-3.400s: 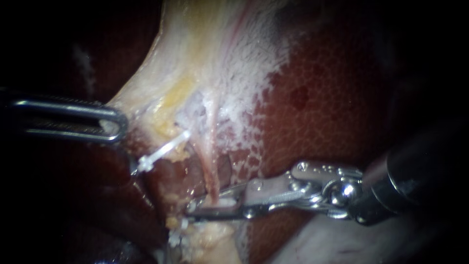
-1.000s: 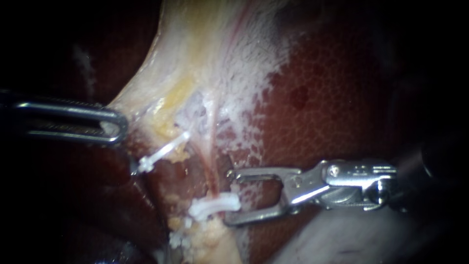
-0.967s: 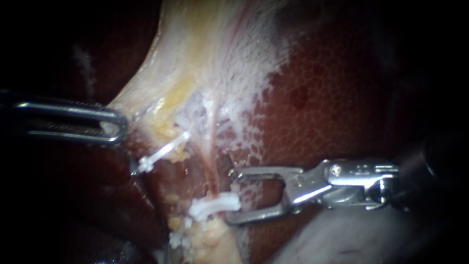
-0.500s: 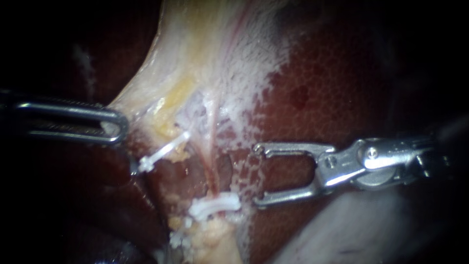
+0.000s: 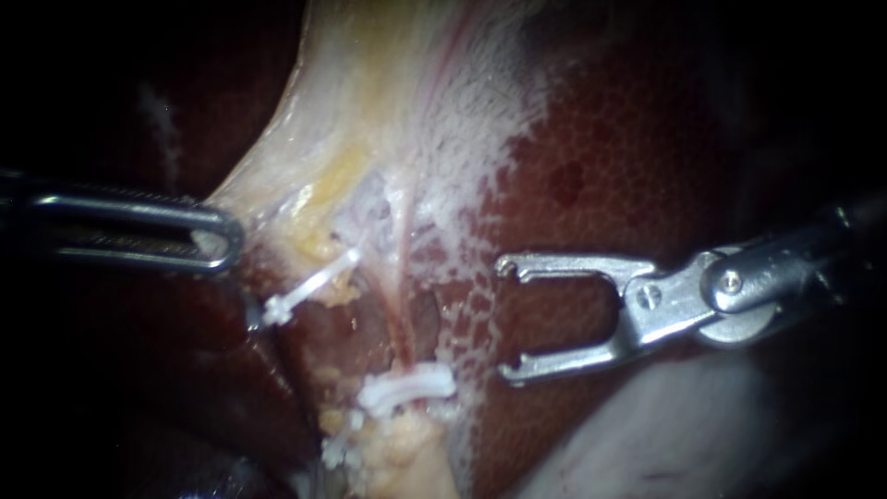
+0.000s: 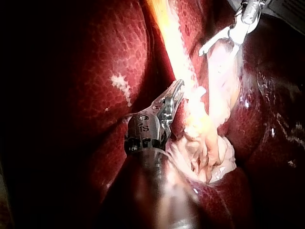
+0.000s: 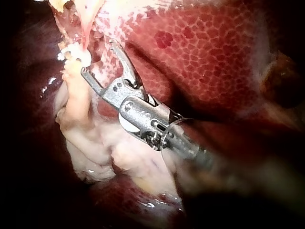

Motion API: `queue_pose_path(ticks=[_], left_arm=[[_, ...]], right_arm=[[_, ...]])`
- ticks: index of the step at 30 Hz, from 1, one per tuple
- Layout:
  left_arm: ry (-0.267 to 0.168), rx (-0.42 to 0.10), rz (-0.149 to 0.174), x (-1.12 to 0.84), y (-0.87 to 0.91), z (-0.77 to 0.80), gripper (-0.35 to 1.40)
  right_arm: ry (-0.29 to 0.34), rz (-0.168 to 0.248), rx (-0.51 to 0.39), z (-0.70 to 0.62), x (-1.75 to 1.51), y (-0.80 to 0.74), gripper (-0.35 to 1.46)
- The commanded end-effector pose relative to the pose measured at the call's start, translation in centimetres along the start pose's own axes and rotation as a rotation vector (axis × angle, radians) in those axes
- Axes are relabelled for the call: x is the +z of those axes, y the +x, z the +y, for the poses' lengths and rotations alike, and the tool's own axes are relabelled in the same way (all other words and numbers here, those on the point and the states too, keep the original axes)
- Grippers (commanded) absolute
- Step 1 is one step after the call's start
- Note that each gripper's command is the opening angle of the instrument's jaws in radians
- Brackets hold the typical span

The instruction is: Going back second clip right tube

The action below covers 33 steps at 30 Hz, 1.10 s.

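A thin pink tube runs down from the pale tissue and carries a white clip low across it. A second white clip lies slanted on the tube to its left. My right instrument comes in from the right with its jaws wide open and empty, over the liver and clear of the clipped tube. In the right wrist view the same open jaws stand just short of the clip. My left instrument is shut on the edge of the pale tissue, also seen as jaws.
Dark red mottled liver fills the right side. Pale yellowish tissue bunches below the lower clip. A whitish fold lies under the right instrument's shaft. In the left wrist view my right instrument is far ahead.
My right instrument, which was shut across the tube, has opened and left a white clip there. It has since drawn back to the right and slightly up, jaws still open. The left instrument holds still.
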Motion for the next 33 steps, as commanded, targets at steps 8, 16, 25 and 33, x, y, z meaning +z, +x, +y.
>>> queue_pose_path(ticks=[8,16,25,33], left_arm=[[-0.001,0.001,0.002,0.01,0.01,0.01,-0.35],[0.0,0.001,0.002,0.04,0.01,0.07,-0.35],[-0.009,0.009,0.013,0.21,0.1,0.33,-0.35],[-0.022,0.003,0.052,0.57,0.36,0.51,-0.35]], right_arm=[[0.005,0.002,-0.007,0.01,-0.13,0.02,0.6],[0.006,0.002,-0.007,-0.03,-0.14,0.04,0.6],[0.006,0.002,-0.007,-0.04,-0.16,0.05,0.6],[0.007,0.002,-0.007,-0.04,-0.17,0.04,0.6]])
